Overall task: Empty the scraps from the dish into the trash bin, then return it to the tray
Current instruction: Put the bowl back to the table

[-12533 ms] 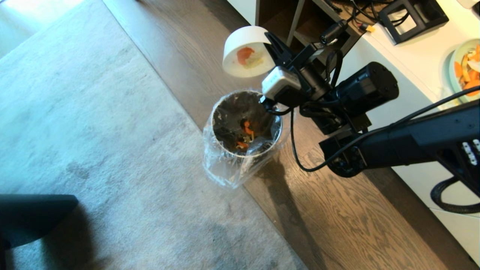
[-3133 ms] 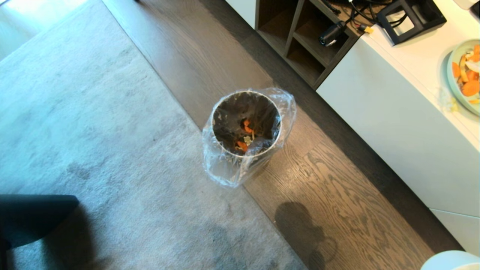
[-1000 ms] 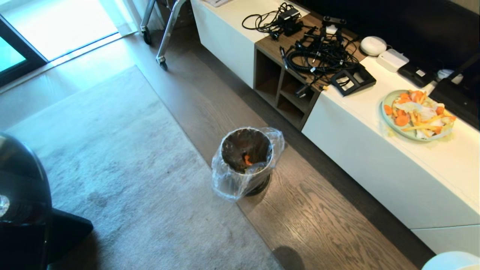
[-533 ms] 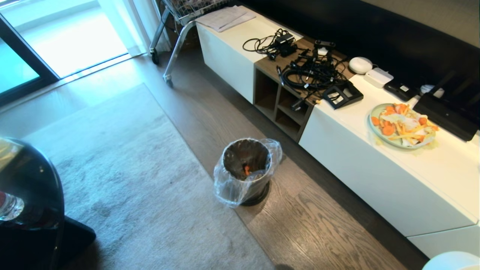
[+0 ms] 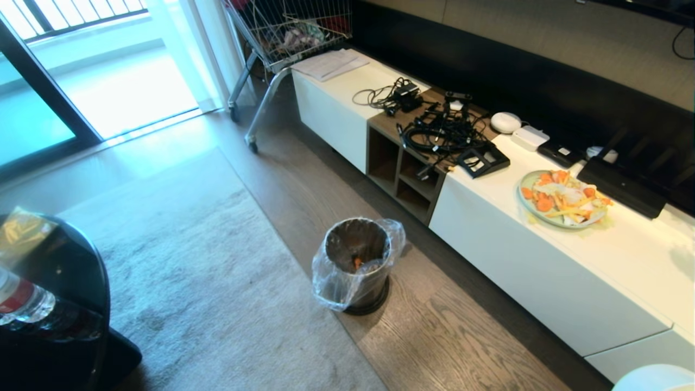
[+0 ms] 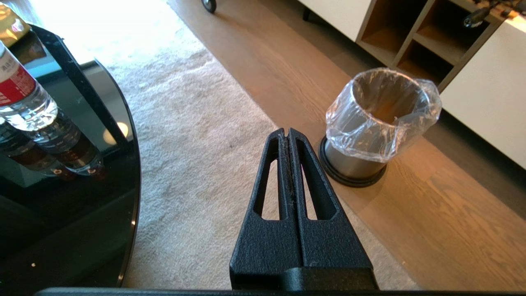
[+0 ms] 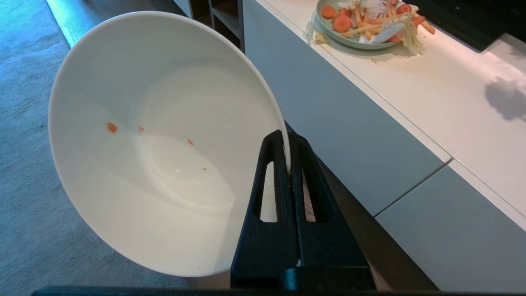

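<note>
1. Beside the trash bin [image 5: 355, 260], to its right and well apart, only a sliver of the dish [image 5: 654, 378] shows at the head view's lower-right corner; the wrist view gives the rest.
2. Right claw [image 7: 289, 164] is clenched on the dish rim, one finger inside the wall, one outside. Dish hangs tilted, nearly on edge, mouth turned away from the white cabinet [image 7: 341, 102].
3. Scraps: bulk looks gone. A few orange specks [image 7: 111, 127] cling to the inner wall; orange bits [image 5: 358, 263] lie down in the bin's liner. So the emptying step reads as done, imo.
4. Left claw [image 6: 287, 135] is pinched together w/ nothing in it, pointing over the rug [image 6: 197, 135] toward the bin; idle.
5. Key relation: the tray isn't in any view. Left of the bin, past the rug, sits the glossy black worktop [image 5: 81, 271] w/ a water bottle [image 5: 21, 304] on it; whether the tray is there, can't tell.
6. Right of the bin, a green plate of cut veg [image 5: 562, 198] rests on the cabinet top; that's not the target.
7. Judgement: right arm carries the dish, so the return probably needs the robot to turn until the tray shows, then level the dish before setting it down.
</note>
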